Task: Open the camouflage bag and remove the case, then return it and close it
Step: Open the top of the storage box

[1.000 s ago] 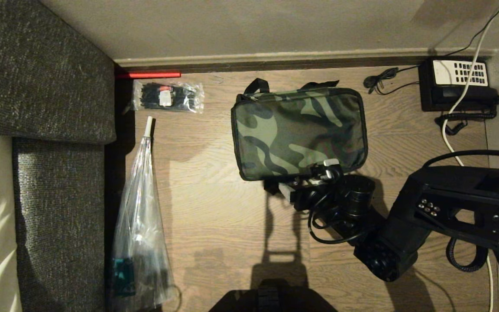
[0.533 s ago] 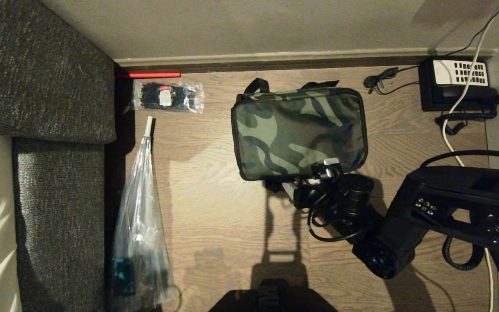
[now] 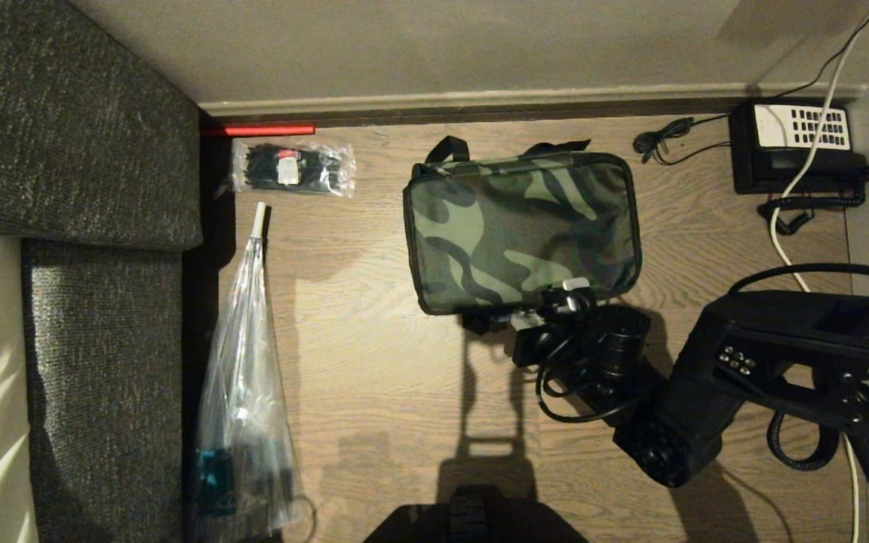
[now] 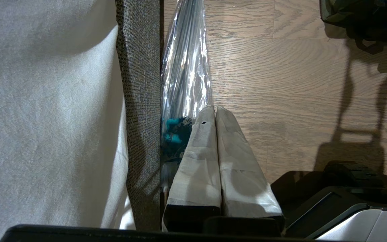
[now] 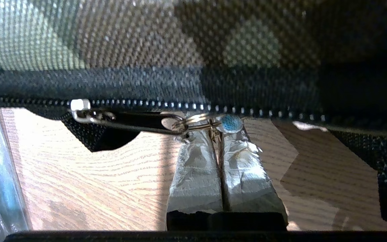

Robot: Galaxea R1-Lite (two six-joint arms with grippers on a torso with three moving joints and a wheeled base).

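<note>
Wood floor, camouflage bag touching right tool

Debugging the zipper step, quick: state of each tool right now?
Left tool: shut, empty, parked near the plastic sleeve.
Right tool: shut on the zipper pull ring of the camouflage bag.

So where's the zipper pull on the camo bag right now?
In the right wrist view the zipper pull hangs off the camouflage bag's near edge, its ring pinched in the shut right claw, just above the wooden floor.
</note>
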